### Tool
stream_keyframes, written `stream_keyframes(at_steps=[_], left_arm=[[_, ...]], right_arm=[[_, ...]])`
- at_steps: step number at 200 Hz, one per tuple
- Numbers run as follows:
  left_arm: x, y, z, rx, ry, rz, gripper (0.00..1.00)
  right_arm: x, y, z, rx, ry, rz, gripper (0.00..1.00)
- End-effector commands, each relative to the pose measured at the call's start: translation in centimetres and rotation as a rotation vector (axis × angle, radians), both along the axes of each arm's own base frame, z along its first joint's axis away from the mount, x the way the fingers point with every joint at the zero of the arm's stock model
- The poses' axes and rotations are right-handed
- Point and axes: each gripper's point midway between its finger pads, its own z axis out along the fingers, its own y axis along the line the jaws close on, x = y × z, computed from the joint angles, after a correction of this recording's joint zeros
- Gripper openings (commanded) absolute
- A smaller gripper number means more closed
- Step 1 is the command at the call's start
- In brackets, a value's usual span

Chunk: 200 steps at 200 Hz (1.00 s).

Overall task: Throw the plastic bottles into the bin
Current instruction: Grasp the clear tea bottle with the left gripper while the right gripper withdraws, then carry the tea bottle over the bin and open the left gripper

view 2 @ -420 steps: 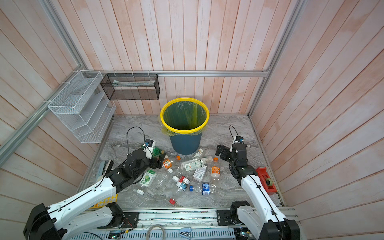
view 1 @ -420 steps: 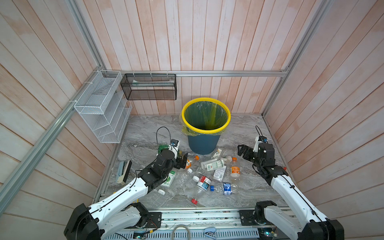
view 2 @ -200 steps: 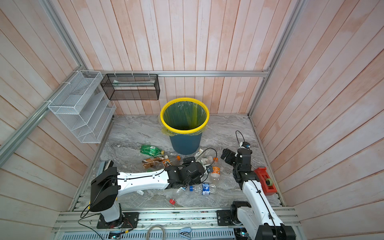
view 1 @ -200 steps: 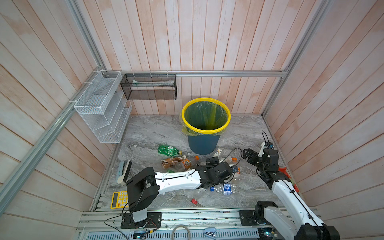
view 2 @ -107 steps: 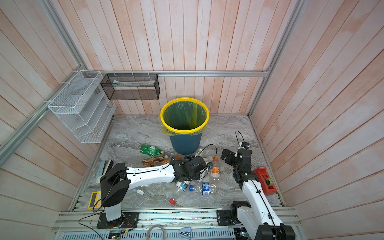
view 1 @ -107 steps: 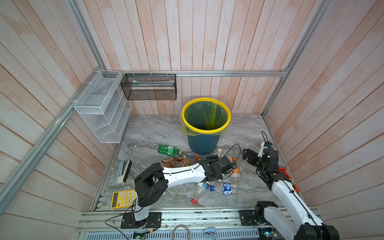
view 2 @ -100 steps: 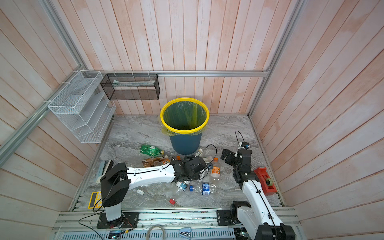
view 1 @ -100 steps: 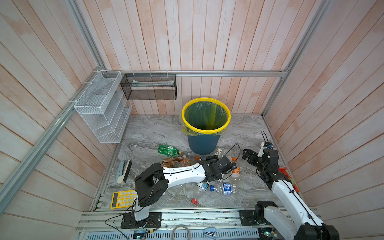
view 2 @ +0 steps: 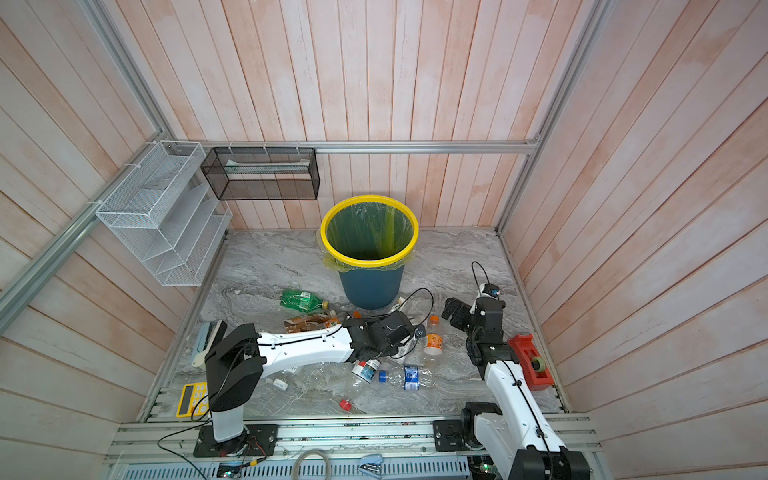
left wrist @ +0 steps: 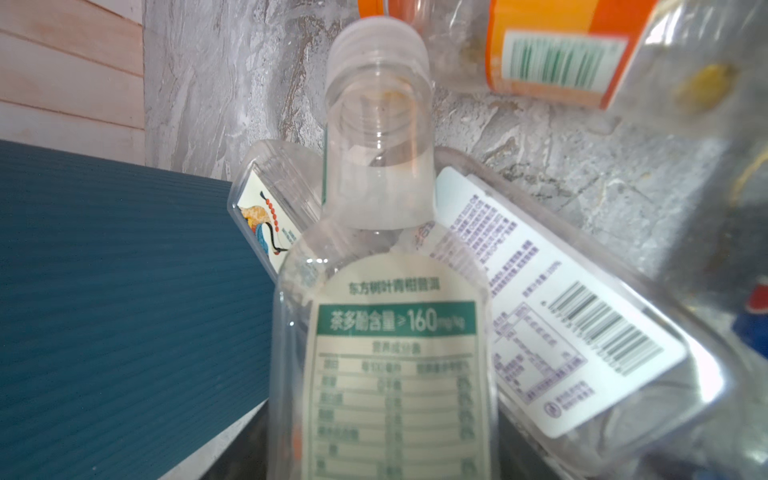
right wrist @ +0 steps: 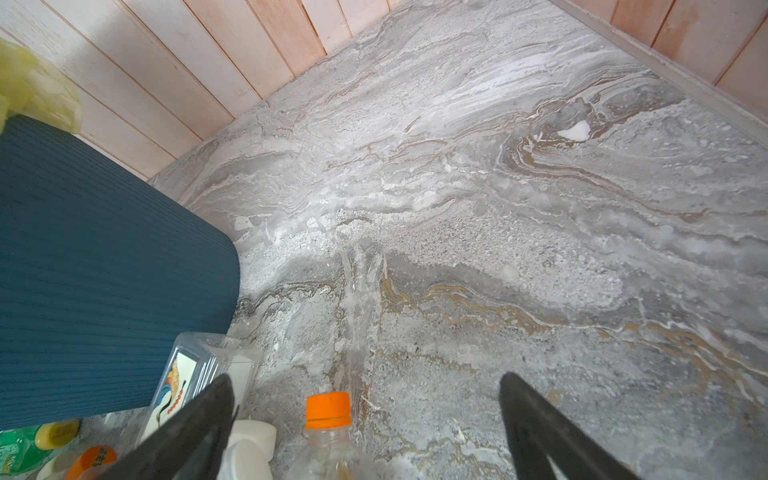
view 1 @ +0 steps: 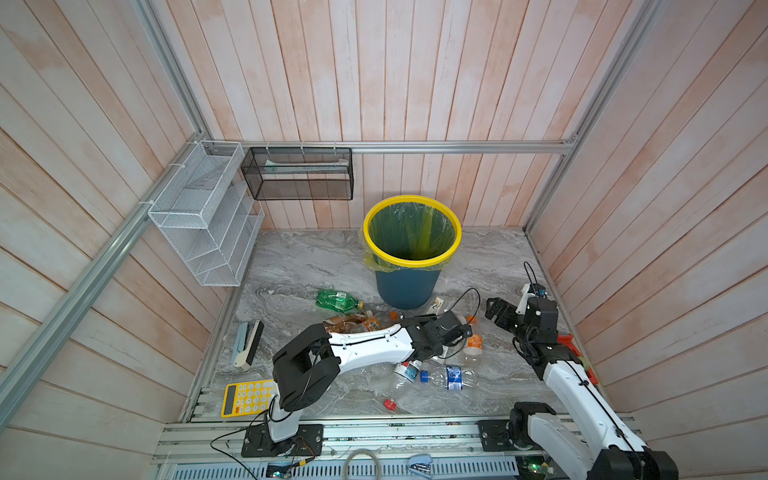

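- Print on the tea bottle (left wrist: 390, 332), seen close up in the left wrist view: a cream label is headed "东方树叶青柑普洱", and a green band reads "茶多酚含量 >160 mg/kg". The table of values under it is too blurred to be read. A pale translucent cap is screwed on.
- Beside it a clear bottle (left wrist: 561, 332) is laid flat. Its white label carries purple small print and a barcode, but the words cannot be made out.
- A square clear bottle (left wrist: 266, 208) with a drawing of a bird is leaned against the wall of the bin (view 1: 405, 286).
- An orange-labelled bottle (view 1: 473, 343) with an orange cap is found between the two arms. A green barcode is shown on its label in the left wrist view.
- The left gripper (view 1: 455, 328) is reached across the middle into the heap. The tea bottle fills its camera's view, but the jaws are hidden, so it cannot be told whether they are spread or pinched on it.
- The right gripper (right wrist: 365, 375) is held with its jaws spread wide above the table (view 1: 299, 266). Nothing is gripped or touched, and the orange cap is seen below the gap.
- The bin is stood upright at the back of the grey marbled table. The bottles, among them a green one (view 1: 336, 300) and a blue-labelled one (view 1: 453, 377), are scattered on the table just in front of it.
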Motion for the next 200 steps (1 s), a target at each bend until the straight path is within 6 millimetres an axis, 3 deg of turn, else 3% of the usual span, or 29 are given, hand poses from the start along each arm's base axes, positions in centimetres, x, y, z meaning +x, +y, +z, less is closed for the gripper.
stream_keyframes(at_steps=[1,45,79,101,120,169,185,200], left_arm=[[0.3,-0.7,0.7,-0.028,0.006,0.000,0.61],[0.6,-1.2,3.5,-0.100,-0.042,0.006,0.54],[0.2,-1.5,7.8,-0.209,-0.108,0.017,0.52],[-0.6,-1.4,13.0,-0.383,-0.155,0.013,0.52],[-1.2,-0.4,19.0,-0.570,-0.218,0.015,0.52],[-3.5,6.0,35.4,-1.075,-0.473,-0.040,0.51],[-2.9,7.8,38.5,-1.186,-0.497,-0.052,0.51],[-1.1,8.5,39.6,-1.230,-0.483,-0.048,0.51]], right_arm=[[-0.2,-0.1,0.0,-0.002,-0.013,0.002,0.99],[-0.4,-0.4,0.1,-0.003,-0.018,-0.016,0.99],[-0.7,-0.7,-0.4,-0.006,-0.007,-0.035,0.99],[-0.9,-0.9,-0.3,-0.003,-0.013,-0.047,0.99],[-1.0,-1.1,-0.1,-0.007,-0.020,-0.060,0.99],[-1.1,-1.1,0.9,-0.001,-0.047,-0.058,0.99],[-1.2,-0.8,1.4,0.004,-0.060,-0.046,0.99],[-1.3,-0.7,1.9,0.008,-0.069,-0.039,0.99]])
